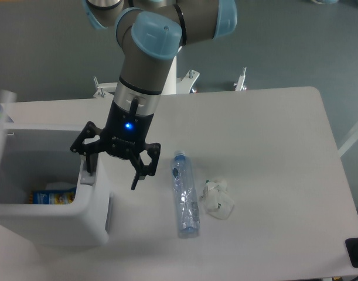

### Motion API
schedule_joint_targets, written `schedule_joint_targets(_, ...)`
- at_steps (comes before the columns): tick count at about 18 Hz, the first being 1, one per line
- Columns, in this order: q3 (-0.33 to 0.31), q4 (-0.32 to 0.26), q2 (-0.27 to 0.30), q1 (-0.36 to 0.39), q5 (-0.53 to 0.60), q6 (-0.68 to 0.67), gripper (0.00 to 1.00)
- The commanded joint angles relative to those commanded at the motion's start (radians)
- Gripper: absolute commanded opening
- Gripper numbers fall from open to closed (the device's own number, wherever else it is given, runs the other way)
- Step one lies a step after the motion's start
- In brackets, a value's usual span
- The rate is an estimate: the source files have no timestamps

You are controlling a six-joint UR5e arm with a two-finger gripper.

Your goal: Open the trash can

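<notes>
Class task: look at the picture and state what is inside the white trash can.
Inside the open trash can, a blue and yellow package lies at the bottom. The near wall hides its lower part and the rest of the floor, so anything else there cannot be seen.

Single fixed view, set high in front of the white table [272, 134], looking steeply down and across toward grey floor [50, 52]; close enough to crop table edges left and below.

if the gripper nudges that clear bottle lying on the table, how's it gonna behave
The bottle lies on its side, so it would probably roll sideways if pushed. It looks see-through and empty, so likely light and easy to send skidding. Its thin plastic wall may dent under the open gripper if squeezed.
</notes>
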Motion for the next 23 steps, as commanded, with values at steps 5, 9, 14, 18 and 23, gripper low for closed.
schedule_joint_targets(5,0.041,0.0,0.009,0.002,0.0,0.0,1.0)
schedule_joint_targets(9,0.078,0.002,0.011,0.058,0.003,0.015,1.0)
schedule_joint_targets(14,0.107,0.006,0.008,0.161,0.116,0.089,1.0)
schedule_joint_targets(18,0.103,0.006,-0.04,0.239,0.221,0.319,1.0)
schedule_joint_targets(23,0.094,-0.009,-0.13,0.363,0.313,0.526,1.0)
